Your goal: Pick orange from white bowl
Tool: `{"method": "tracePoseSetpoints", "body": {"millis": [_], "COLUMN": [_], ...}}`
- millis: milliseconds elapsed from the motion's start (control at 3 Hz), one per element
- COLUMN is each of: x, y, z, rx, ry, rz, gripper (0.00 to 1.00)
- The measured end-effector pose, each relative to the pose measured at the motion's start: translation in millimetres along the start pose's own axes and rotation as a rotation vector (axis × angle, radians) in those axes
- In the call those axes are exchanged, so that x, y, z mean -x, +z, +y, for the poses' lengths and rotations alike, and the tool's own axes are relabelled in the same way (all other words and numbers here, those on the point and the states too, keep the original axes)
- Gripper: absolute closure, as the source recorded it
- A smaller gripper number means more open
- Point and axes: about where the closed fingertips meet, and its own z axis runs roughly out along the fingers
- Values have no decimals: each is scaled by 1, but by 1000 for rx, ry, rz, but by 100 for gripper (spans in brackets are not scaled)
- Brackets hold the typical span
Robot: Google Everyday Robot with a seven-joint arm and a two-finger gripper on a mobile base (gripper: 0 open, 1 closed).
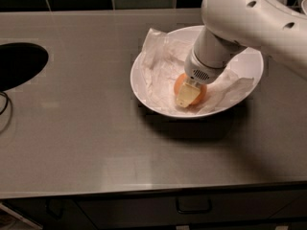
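The white bowl (144, 87) stands on the grey counter, right of the middle, lined with crumpled white paper (160, 66). The orange (180, 84) lies in the bowl's front half on the paper. My gripper (188, 97) reaches down into the bowl from the upper right and sits right on the orange, with its pale yellow tip covering the fruit's middle. The orange shows on both sides of the tip. The white arm (240, 23) hides the bowl's back right part.
A black round sink opening (19, 63) is cut into the counter at the left edge. A dark cable (5, 107) lies below it. Dark tiles run along the back. The counter's front edge has drawers with a handle (193, 206) below.
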Motion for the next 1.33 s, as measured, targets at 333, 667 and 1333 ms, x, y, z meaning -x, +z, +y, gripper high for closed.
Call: {"method": "tracePoseSetpoints", "body": {"millis": [333, 667, 1333], "x": [0, 0, 7], "y": [0, -5, -36], "z": [0, -1, -6], "rx": [0, -12, -91], "ry": [0, 8, 18], "rz": [0, -10, -55], "gripper": [98, 100, 100]}}
